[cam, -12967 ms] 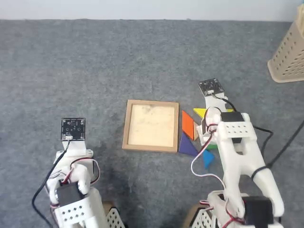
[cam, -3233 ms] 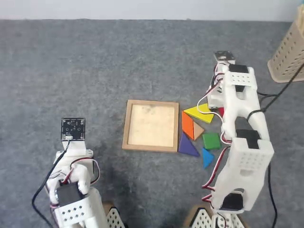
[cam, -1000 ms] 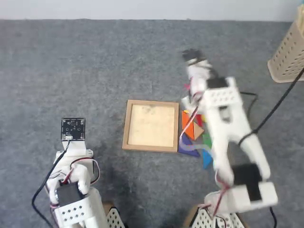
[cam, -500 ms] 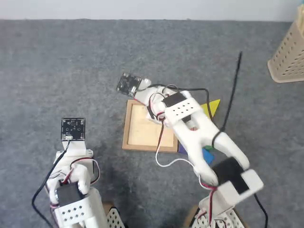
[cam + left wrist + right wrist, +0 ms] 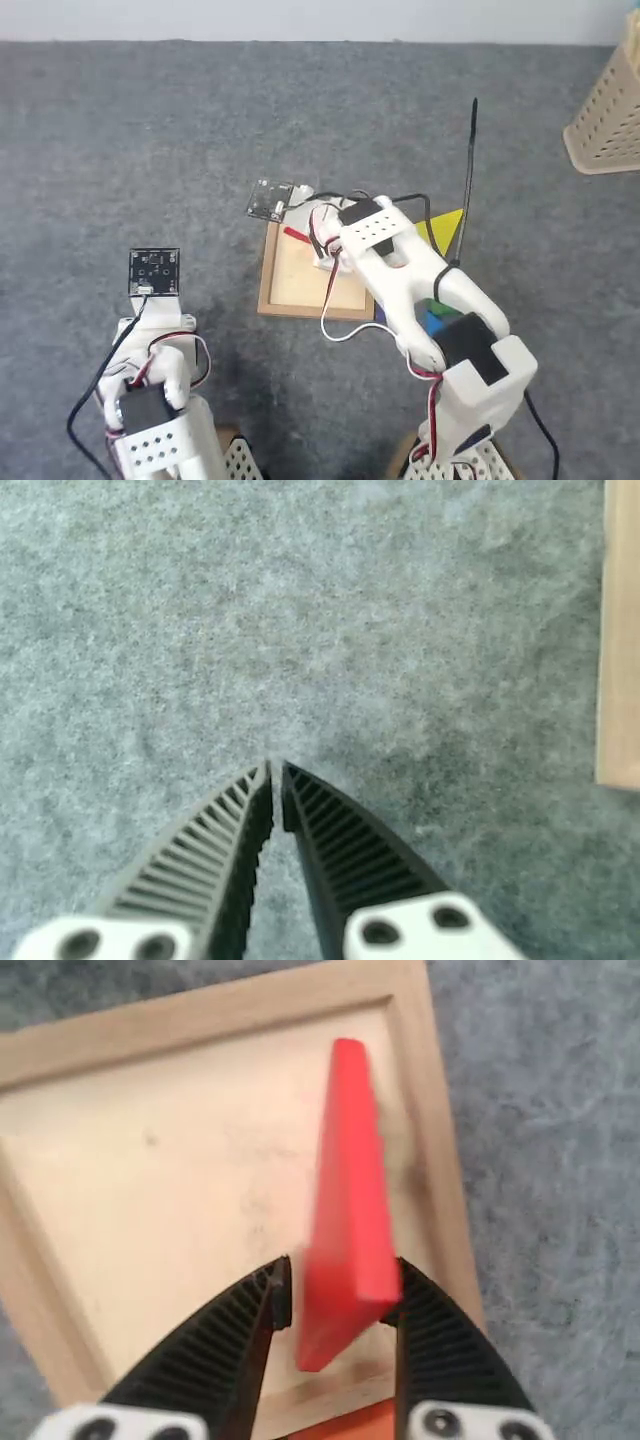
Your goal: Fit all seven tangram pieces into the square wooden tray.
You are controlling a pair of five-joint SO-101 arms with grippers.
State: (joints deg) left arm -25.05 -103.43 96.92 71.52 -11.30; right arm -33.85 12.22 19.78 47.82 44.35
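Note:
The square wooden tray [image 5: 267, 285] lies mid-table with its floor bare. My right gripper [image 5: 312, 228] hangs over the tray's far part, shut on a red tangram piece [image 5: 295, 235]. In the right wrist view the red piece [image 5: 350, 1220] stands on edge between the fingers [image 5: 258, 1315], above the tray's floor near its rim [image 5: 425, 1120]. An orange piece [image 5: 350, 1428] peeks out just beyond that rim. A yellow triangle [image 5: 446, 226], a green piece [image 5: 433, 307] and a blue piece [image 5: 436, 323] lie right of the tray, partly under the arm. My left gripper [image 5: 273, 772] is shut and holds nothing, low over the carpet.
Grey carpet covers the table. A beige slotted basket [image 5: 610, 100] stands at the far right edge. The tray's edge [image 5: 620, 630] shows at the side of the left wrist view. A black cable [image 5: 468, 170] rises from the right arm.
The right arm swung from the loose pieces over to the tray, carrying the red piece, and has settled over the tray's far part. The left arm has not moved.

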